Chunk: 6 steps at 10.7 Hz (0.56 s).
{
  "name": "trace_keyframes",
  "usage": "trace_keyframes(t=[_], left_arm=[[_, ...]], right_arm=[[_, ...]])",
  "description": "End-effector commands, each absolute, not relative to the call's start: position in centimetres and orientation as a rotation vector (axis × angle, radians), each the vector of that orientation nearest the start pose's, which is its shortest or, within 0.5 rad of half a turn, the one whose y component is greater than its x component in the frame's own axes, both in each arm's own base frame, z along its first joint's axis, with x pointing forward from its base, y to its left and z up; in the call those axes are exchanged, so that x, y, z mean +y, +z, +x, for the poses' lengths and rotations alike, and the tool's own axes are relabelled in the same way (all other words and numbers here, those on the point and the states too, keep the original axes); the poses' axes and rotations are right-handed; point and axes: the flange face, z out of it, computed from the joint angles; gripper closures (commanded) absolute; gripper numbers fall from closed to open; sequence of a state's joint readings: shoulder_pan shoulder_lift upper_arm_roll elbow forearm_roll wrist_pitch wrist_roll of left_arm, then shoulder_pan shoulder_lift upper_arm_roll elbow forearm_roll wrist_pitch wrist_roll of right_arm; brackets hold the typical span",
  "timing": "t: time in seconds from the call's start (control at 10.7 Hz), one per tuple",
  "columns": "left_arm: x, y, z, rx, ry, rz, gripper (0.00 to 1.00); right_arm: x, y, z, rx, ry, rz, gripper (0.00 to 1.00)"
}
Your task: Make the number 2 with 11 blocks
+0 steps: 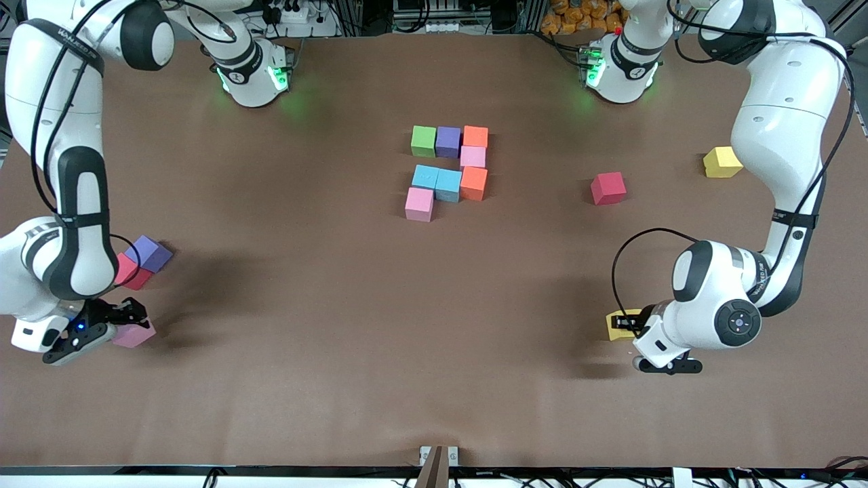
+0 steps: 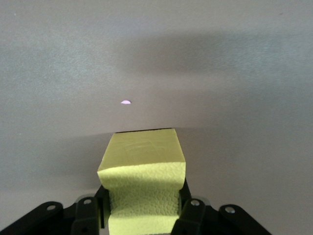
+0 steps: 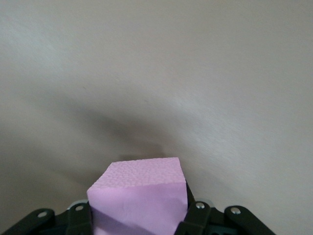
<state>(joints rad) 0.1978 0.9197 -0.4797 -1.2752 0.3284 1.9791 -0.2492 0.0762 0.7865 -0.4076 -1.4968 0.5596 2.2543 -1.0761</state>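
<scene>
Visibly the left gripper pinches a yellow block, denting its soft, light foam sides; the right gripper pinches a pink block, both well apart from the block figure.

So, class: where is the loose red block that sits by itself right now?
In the front view the red block lies alone toward the left arm's end of the table, between the orange block of the central group and the yellow block.

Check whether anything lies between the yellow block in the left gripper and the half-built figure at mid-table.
Nothing visible does. The left gripper is shut on the yellow block; bare table runs to the figure. The red block sits aside.
</scene>
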Motion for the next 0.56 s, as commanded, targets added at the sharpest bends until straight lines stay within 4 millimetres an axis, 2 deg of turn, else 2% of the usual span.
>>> trace_keyframes(t=[0.0, 0.19, 0.28, 0.37, 0.47], left_arm=[[-13.0, 25.1, 72.4, 0.133, 0.188, -3.207, 0.97], [-17.5, 26.4, 71.6, 0.224, 0.187, -3.237, 0.98], [-20.9, 26.6, 70.7, 0.282, 0.187, -3.238, 0.98], [-25.3, 26.9, 69.5, 0.329, 0.180, -3.230, 0.98], [-27.9, 26.9, 68.8, 0.303, 0.172, -3.235, 0.98]], right_arm=[[-12.2, 25.0, 70.3, -0.656, -0.165, -2.913, 0.72], [-7.1, 24.9, 70.4, -0.566, -0.099, -2.902, 0.71], [-3.9, 24.6, 70.0, -0.529, -0.068, -2.901, 0.71], [-1.7, 24.5, 69.7, -0.483, -0.047, -2.904, 0.71], [-0.2, 24.3, 69.5, -0.461, -0.030, -2.906, 0.71]])
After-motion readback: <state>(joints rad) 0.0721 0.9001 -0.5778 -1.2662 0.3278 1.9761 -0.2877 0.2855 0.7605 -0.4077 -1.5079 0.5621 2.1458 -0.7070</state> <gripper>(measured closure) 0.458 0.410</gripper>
